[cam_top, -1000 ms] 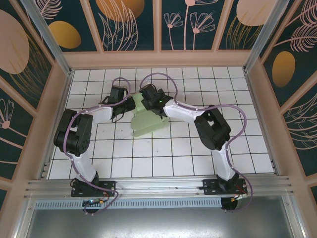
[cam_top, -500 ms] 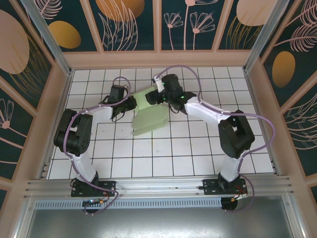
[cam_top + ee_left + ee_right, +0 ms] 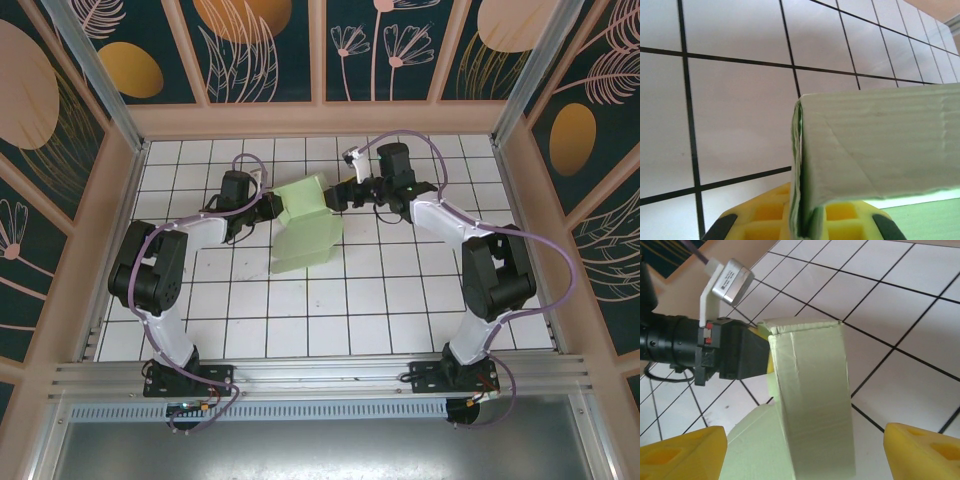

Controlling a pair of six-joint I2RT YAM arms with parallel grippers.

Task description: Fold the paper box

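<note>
The paper box [image 3: 308, 238] is a pale green card sheet, partly folded, lying on the tiled table behind the middle, with one flap raised at its far end. My left gripper [image 3: 271, 207] is shut on the box's left edge. In the left wrist view its yellow pads [image 3: 762, 215] pinch doubled card [image 3: 875, 150]. My right gripper [image 3: 336, 196] stands open at the box's far right. In the right wrist view the raised flap [image 3: 812, 405] stands between its wide-apart fingertips [image 3: 685, 455] without touching them, and the left gripper's black body [image 3: 732, 355] sits behind the flap.
White tiled floor [image 3: 400, 300] with black lines, walled by a wooden frame [image 3: 320, 118] on three sides. Purple cables loop over both arms. There is free tile in front of the box and to both sides.
My right arm has swung from over the box out to its far right side, its jaws opening a little wider. The box's far flap now stands up. The left gripper has moved a little.
</note>
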